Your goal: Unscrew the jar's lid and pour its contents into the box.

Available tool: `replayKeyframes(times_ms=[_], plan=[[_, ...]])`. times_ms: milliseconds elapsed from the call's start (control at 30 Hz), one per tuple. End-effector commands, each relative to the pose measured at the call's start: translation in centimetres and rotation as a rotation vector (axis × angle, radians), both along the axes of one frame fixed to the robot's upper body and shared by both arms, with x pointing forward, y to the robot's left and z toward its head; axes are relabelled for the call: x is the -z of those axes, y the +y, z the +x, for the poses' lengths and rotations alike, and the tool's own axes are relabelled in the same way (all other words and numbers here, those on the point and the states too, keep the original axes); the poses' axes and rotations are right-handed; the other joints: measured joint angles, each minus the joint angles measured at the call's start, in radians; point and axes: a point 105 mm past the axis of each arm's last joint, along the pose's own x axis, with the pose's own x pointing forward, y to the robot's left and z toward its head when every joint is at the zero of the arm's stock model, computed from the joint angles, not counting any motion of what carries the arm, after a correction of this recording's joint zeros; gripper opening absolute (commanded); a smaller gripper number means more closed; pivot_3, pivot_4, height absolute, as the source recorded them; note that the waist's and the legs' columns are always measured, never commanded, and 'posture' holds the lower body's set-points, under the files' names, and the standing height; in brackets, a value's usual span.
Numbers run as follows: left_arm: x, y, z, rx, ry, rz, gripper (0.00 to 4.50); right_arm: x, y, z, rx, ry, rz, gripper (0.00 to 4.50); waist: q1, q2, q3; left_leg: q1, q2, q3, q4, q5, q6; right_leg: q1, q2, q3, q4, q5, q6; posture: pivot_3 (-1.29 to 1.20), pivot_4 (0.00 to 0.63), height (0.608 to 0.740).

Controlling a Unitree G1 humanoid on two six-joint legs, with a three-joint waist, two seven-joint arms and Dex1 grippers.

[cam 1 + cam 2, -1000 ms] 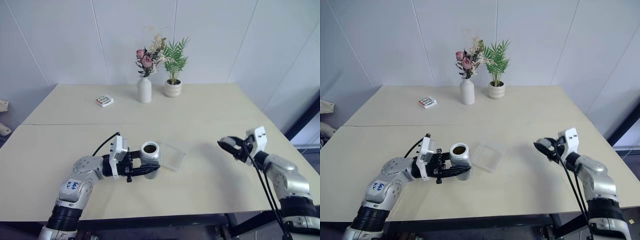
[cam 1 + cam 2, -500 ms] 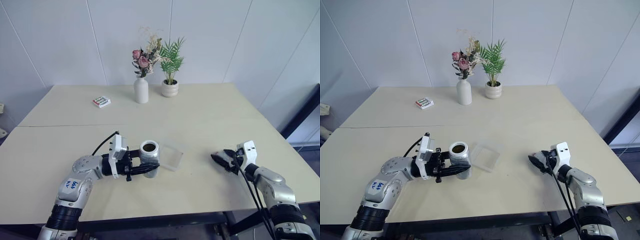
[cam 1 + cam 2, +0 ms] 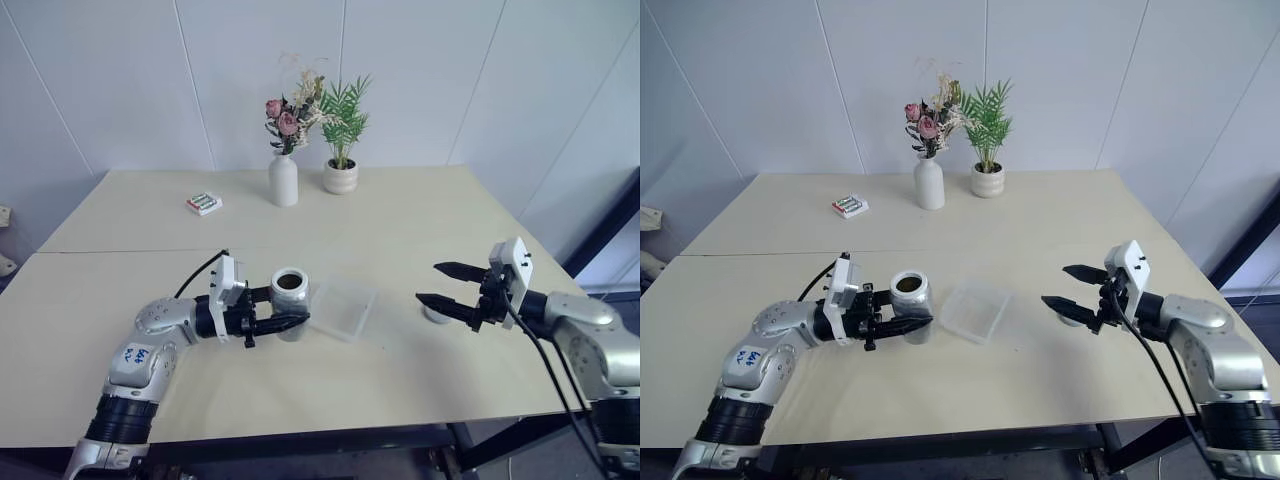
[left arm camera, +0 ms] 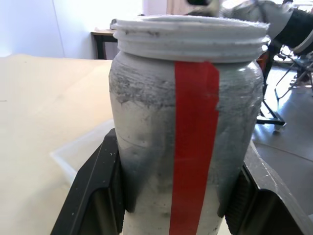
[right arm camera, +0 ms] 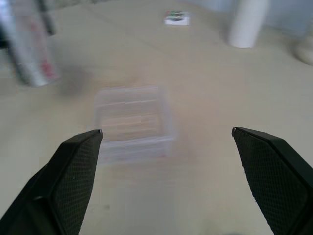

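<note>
My left gripper point(image 3: 290, 318) is shut on the jar point(image 3: 290, 298), holding it upright just left of the box point(image 3: 343, 308). The jar point(image 4: 186, 122) is greyish with a red strip, and black fingers point(image 4: 98, 196) press both its sides. Its mouth is uncovered, and dark brown contents point(image 3: 290, 281) show inside. The clear, shallow box point(image 5: 132, 120) lies flat on the table. To the right, my right gripper point(image 3: 428, 283) hangs open above the table, pointing toward the box. The small grey lid point(image 3: 436, 315) lies on the table just under it.
At the table's back stand a white vase with flowers point(image 3: 283, 180) and a small potted plant point(image 3: 340, 176). A small white box point(image 3: 204, 203) lies at the back left. The table's right edge point(image 3: 560, 290) runs close behind my right arm.
My right gripper sank to the table, opened and let go of the lid, then rose with its fingers spread. The left gripper keeps hold of the jar, barely shifted.
</note>
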Motion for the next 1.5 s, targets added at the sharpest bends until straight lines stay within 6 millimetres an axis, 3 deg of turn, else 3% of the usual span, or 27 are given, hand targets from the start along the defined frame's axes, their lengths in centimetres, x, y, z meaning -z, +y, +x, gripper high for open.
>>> replayKeyframes(times_ms=[33, 200, 433, 600, 667, 867, 1033, 1133, 1300, 1433, 1500], plan=[[-1.7, 0.6, 0.7, -0.015, -0.086, 0.035, 2.04, -1.1, 1.6, -2.4, -0.130, 0.010, -0.062, 4.48, 0.002, 0.000, 0.000, 0.000, 0.000, 0.000, 0.000, 0.000, 0.000, 0.000, 0.000, 0.000, 0.000, 0.000, 0.000, 0.00, 0.150, 0.740], [-3.3, 0.3, 3.5, -0.089, -0.159, 0.082, 2.04, -0.6, 2.3, -3.8, -0.140, 0.067, -0.086, 4.48, 0.013, 0.000, 0.000, -0.001, 0.000, 0.000, 0.000, 0.000, 0.000, 0.000, 0.000, 0.000, 0.000, 0.000, 0.000, 0.00, 0.150, 0.740], [-3.2, -2.1, 7.0, -0.196, -0.291, 0.195, 2.04, 0.4, 2.2, -3.3, -0.046, 0.037, -0.045, 4.48, 0.030, 0.000, 0.000, -0.001, -0.001, 0.000, 0.000, 0.000, 0.000, 0.000, 0.000, 0.000, -0.001, 0.000, 0.000, 0.00, 0.150, 0.740], [-5.7, -3.4, 9.6, -0.338, -0.669, 0.350, 2.04, 0.8, 2.0, -3.5, -0.008, 0.046, -0.014, 4.48, 0.033, -0.001, 0.001, -0.002, -0.001, 0.000, 0.000, 0.000, 0.000, -0.001, 0.000, 0.000, -0.001, 0.000, 0.001, 0.00, 0.150, 0.740], [-6.1, -3.7, 9.7, -0.340, -0.762, 0.379, 2.04, 0.9, 2.0, -3.5, -0.001, 0.048, -0.009, 4.48, 0.033, -0.001, 0.001, -0.002, -0.001, 0.001, 0.000, -0.001, 0.000, -0.001, 0.000, 0.000, -0.002, 0.000, 0.001, 0.00, 0.150, 0.740], [-8.4, -7.1, 8.7, -0.207, -1.563, 0.716, 2.04, 1.5, 1.0, -3.7, 0.076, 0.070, 0.034, 4.48, 0.048, -0.003, 0.002, -0.003, -0.001, 0.001, 0.000, -0.002, 0.000, -0.001, 0.000, 0.001, -0.003, 0.000, 0.003, 0.00, 0.150, 0.740], [-9.5, -8.8, 8.7, -0.129, -1.991, 0.744, 2.04, 1.8, 0.7, -3.7, 0.107, 0.081, 0.063, 4.48, 0.051, -0.003, 0.002, -0.004, -0.002, 0.002, 0.001, -0.003, 0.001, -0.001, -0.001, 0.003, -0.004, 0.000, 0.007, 0.00, 0.150, 0.740], [-8.6, -10.1, 8.9, 0.016, -2.181, 0.784, 2.04, 1.8, 0.9, -3.6, 0.116, 0.084, 0.087, 4.48, 0.052, -0.004, 0.002, -0.004, -0.002, 0.002, 0.001, -0.004, 0.001, -0.001, 0.000, 0.003, -0.004, -0.001, 0.007, 0.00, 0.150, 0.740], [-7.6, -11.3, 10.2, 0.146, -2.287, 0.928, 2.04, 1.7, 1.4, -3.3, 0.123, 0.080, 0.122, 4.48, 0.050, -0.005, 0.003, -0.005, -0.003, 0.003, 0.002, -0.005, 0.001, -0.002, 0.000, 0.003, -0.005, -0.001, 0.008, 0.00, 0.150, 0.740], [-8.6, -14.3, 9.2, 0.212, -2.351, 0.880, 2.04, 1.5, 1.6, -3.0, 0.129, 0.073, 0.163, 4.48, 0.054, -0.006, 0.003, -0.010, -0.003, 0.003, 0.002, -0.006, 0.001, -0.007, 0.000, 0.003, -0.002, -0.003, 0.008, 0.00, 0.150, 0.740], [-8.8, -15.7, 8.0, 0.281, -2.430, 0.791, 2.04, 1.6, 1.8, -2.7, 0.128, 0.071, 0.169, 4.48, 0.059, -0.006, 0.003, -0.020, -0.003, 0.003, 0.005, -0.006, 0.001, -0.018, 0.000, 0.003, 0.001, -0.003, 0.008, 0.00, 0.150, 0.740]])
